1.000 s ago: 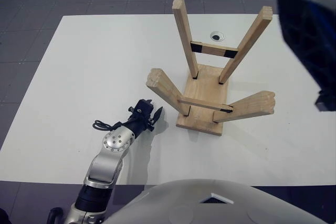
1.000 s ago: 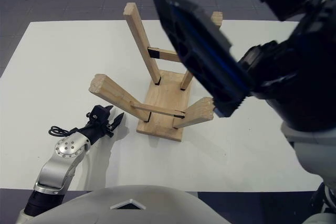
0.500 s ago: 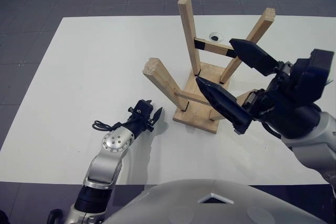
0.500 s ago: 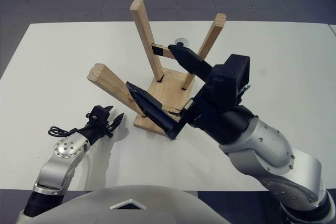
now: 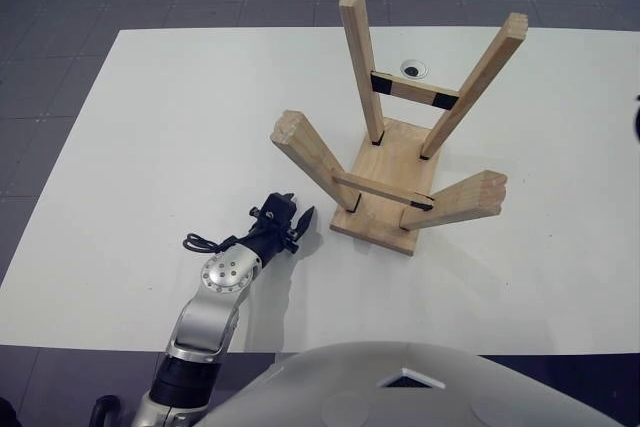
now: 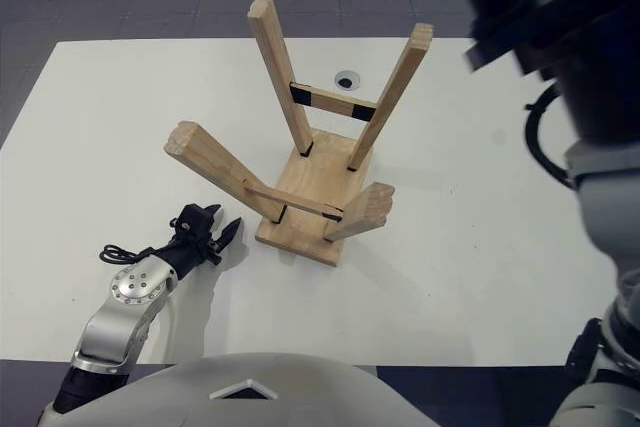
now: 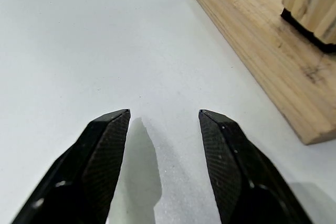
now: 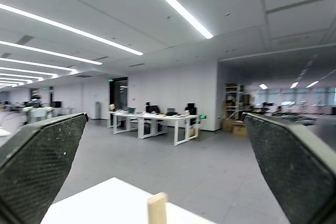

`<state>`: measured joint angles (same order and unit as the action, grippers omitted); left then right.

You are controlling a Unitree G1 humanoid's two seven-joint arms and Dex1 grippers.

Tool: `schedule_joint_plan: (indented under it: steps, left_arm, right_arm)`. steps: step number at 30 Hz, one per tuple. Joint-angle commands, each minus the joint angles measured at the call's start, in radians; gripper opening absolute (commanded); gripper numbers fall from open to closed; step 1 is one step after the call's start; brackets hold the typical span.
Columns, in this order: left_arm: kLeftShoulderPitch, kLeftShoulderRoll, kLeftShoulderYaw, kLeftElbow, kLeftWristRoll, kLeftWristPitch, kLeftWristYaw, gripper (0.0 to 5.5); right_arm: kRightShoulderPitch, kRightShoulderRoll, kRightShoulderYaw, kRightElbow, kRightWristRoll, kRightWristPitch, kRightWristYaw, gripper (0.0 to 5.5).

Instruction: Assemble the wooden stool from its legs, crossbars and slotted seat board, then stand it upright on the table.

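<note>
White counter (image 5: 150,127) spans frame. Pale wooden stool (image 5: 385,192) upside down, centre-right of left eye view: slotted seat board (image 5: 395,152) flat on counter, four legs (image 5: 358,62) splayed upward, two crossbars (image 5: 410,93) with black ends joining them in pairs. Left gripper (image 5: 298,209) low on counter, lower left of stool, just beside seat board edge, not touching; fingers (image 7: 107,145) apart, empty. Right gripper (image 8: 165,116) raised high, upper right, well apart from stool; fingers wide apart, empty.

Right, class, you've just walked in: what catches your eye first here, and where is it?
The wooden stool stands upside down on the white table, seat board flat, four legs splaying upward. The left gripper, open, is low over the table beside it; the right gripper, open, faces the room.
</note>
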<state>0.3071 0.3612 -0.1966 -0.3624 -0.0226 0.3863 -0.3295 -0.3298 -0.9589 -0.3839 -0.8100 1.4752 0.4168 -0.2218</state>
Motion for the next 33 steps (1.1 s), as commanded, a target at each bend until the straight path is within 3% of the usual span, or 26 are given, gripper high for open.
schedule_joint_plan:
  steps: [1,5,11,15,23,26,33]
  left_arm:
    - [0.032,0.039,0.008,-0.014,0.018,0.0,-0.022,2.44]
    - [0.074,0.107,0.043,-0.023,0.022,-0.009,-0.066,2.44]
    - [0.114,0.197,0.016,-0.074,0.019,-0.018,-0.162,2.44]
    - [0.117,0.205,-0.023,-0.116,-0.011,0.029,-0.216,2.44]
    - [0.099,0.196,-0.047,-0.111,0.008,0.032,-0.205,2.44]
    - [0.096,0.19,-0.066,-0.13,0.007,0.039,-0.205,2.44]
    - [0.105,0.2,-0.073,-0.151,0.001,0.037,-0.211,2.44]
  right_arm:
    - [0.06,-0.029,-0.135,0.124,-0.082,0.031,0.093,5.46]
    - [0.099,-0.004,-0.095,0.344,-0.335,0.004,0.241,5.46]
    - [-0.108,0.154,0.28,0.986,-0.842,-0.14,0.498,5.46]
    - [-0.216,0.31,0.425,1.275,-1.041,-0.235,0.606,5.46]
    - [-0.327,0.499,0.533,1.685,-1.334,-0.494,0.677,5.46]
    - [-0.357,0.523,0.62,1.859,-1.513,-0.649,0.61,5.46]
    - [-0.403,0.55,0.644,2.033,-1.66,-0.762,0.515,5.46]
